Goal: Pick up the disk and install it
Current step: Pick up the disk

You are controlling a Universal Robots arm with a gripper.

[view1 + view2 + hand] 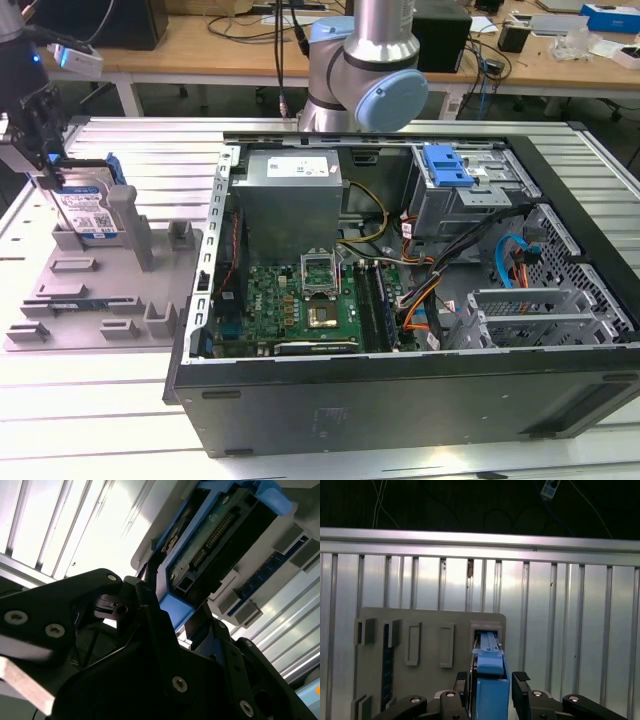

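currently the gripper (491,678) has its jaws apart astride the upright disk (88,210) in its grey holder (100,300), so an off-centre closure would likely tilt and jam it.

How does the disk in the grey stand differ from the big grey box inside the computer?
The disk stands upright in the stand, outside the computer case; the power supply sits inside it. The disk is smaller, thinner, blue-framed; the power supply is plain grey. Both carry labels.
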